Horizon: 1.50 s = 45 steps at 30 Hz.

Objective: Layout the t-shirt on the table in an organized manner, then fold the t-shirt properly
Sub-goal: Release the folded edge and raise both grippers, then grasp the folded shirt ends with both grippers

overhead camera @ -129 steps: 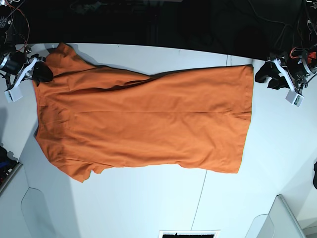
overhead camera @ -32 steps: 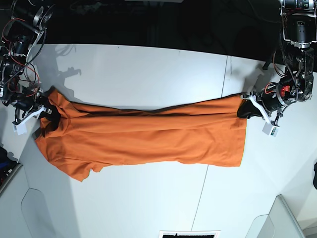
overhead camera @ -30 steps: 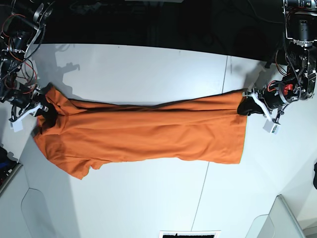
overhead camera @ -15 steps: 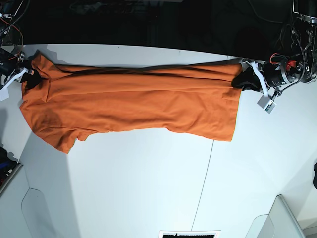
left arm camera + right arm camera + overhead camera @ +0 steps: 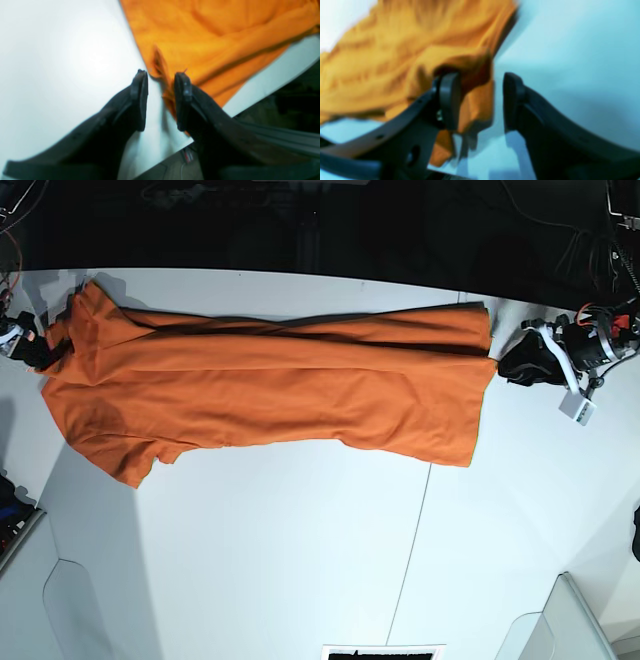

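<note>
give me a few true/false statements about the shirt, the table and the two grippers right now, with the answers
1. The t-shirt lies stretched lengthwise along the far part of the table. True.
2. The left gripper is clamped shut on the cloth. False: its jaws stand apart, with the shirt's edge just beyond them.
3. The right gripper has its jaws parted, with orange cloth draped over one finger. True.
4. The shirt is folded into a neat square. False: it is spread out long, with a loose fold along its far edge.
5. A thin dark seam crosses the table nearer the left gripper's side. True.
</note>
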Motion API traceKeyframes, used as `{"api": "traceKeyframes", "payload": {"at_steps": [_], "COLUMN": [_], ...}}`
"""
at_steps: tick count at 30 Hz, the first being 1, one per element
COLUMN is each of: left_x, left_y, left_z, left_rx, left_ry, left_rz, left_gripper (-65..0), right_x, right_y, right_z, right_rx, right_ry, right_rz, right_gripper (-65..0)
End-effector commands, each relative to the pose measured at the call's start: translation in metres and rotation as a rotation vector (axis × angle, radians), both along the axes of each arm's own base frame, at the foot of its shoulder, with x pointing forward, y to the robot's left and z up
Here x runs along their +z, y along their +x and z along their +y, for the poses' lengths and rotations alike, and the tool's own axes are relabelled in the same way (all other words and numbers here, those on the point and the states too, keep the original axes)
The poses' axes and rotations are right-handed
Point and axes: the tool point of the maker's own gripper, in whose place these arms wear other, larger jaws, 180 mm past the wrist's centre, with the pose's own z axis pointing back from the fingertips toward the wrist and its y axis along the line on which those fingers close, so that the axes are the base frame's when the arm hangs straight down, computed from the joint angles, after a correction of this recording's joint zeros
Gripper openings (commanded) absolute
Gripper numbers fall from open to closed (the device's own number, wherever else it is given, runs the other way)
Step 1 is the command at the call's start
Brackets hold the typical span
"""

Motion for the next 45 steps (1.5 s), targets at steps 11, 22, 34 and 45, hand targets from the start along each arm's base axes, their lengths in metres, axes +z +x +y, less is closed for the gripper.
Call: {"api": "traceKeyframes", "payload": {"at_steps": [11, 22, 34, 45], "left_x": [0.046, 0.012, -0.014, -0.026], "left_y": [0.041, 0.095, 0.126, 0.122], "left_z": [0.015, 0.039, -0.02, -0.037], "left_rx": [0.011, 0.107, 0.076, 0.045], "left_ry": [0.032, 0.114, -0.069, -0.071], "left_rz": [-0.187, -0.153, -0.073, -0.03], "left_gripper": [-29.7, -29.7, -29.8, -57.4], "right_x": [0.071, 0.035, -0.023, -0.028], "right_y": [0.076, 0.167, 0.164, 0.162], "right_z": [-0.038, -0.016, 0.048, 0.06], "right_rx": [-0.046, -0.009, 0.094, 0.115], "right_ry": [-0.169, -0.182, -0.056, -0.033], "right_rz": [-0.235, -0.166, -0.049, -0.025], "right_gripper": [-37.6, -37.6, -37.6, -50.9]}}
